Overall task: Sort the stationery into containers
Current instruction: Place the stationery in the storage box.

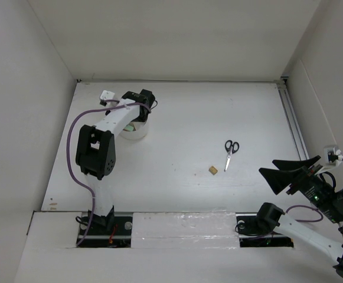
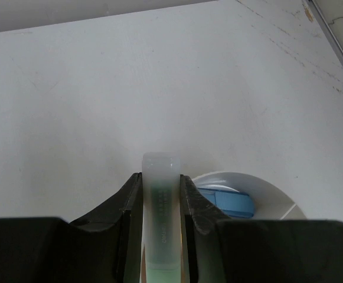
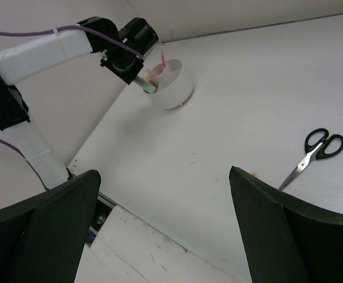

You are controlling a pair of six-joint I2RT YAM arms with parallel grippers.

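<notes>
My left gripper (image 2: 159, 178) is shut on a green highlighter (image 2: 159, 218) with a frosted cap. It holds it at the rim of the round white cup (image 2: 270, 190). A blue capsule-shaped piece (image 2: 233, 202) lies inside the cup. In the top view the left gripper (image 1: 139, 113) is over the cup (image 1: 134, 132) at the back left. Black-handled scissors (image 1: 231, 152) and a tan eraser cube (image 1: 212, 170) lie on the table. My right gripper (image 1: 288, 175) is open and empty, raised at the front right. The right wrist view shows the cup (image 3: 172, 88), a pink pen (image 3: 163, 59) standing in it, and the scissors (image 3: 314, 154).
White walls enclose the table (image 1: 189, 118) on the left, back and right. A metal rail (image 1: 292, 115) runs along the right edge. A white taped strip (image 1: 183, 227) covers the near edge between the arm bases.
</notes>
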